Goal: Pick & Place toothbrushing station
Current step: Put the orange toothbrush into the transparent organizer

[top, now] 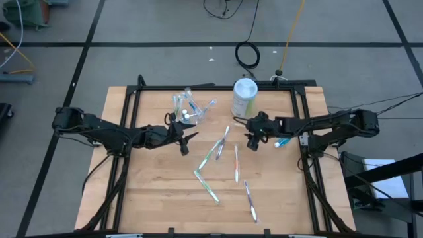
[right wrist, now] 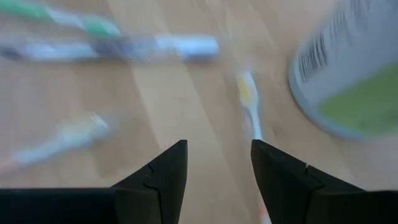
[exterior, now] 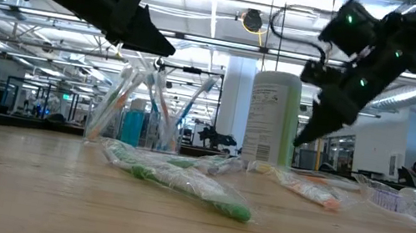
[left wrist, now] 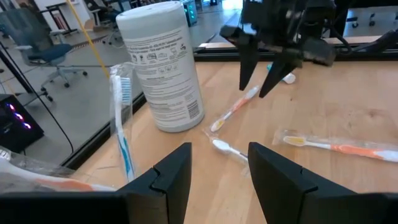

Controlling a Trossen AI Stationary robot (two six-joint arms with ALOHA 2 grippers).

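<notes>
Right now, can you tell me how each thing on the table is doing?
Clear cup: upright, toothbrushes standing in it.
Canister: upright, white lid on.
Loose toothbrushes: lying flat on the table.
Left gripper: open, empty, beside the cup.
Right gripper: open, empty, above the loose toothbrushes.

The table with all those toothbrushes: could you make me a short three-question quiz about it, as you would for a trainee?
1. True or false: the left end effector is gripping a toothbrush.
2. What stands upright beside the right end effector? A) a mug B) the pale-green canister C) a bottle of soap
3. Fill in: the clear cup holds toothbrushes, and more of them lie loose on the ____.

Key
1. False: both end effectors are open and empty, above the table.
2. B
3. table; for instance the green toothbrush.
</notes>
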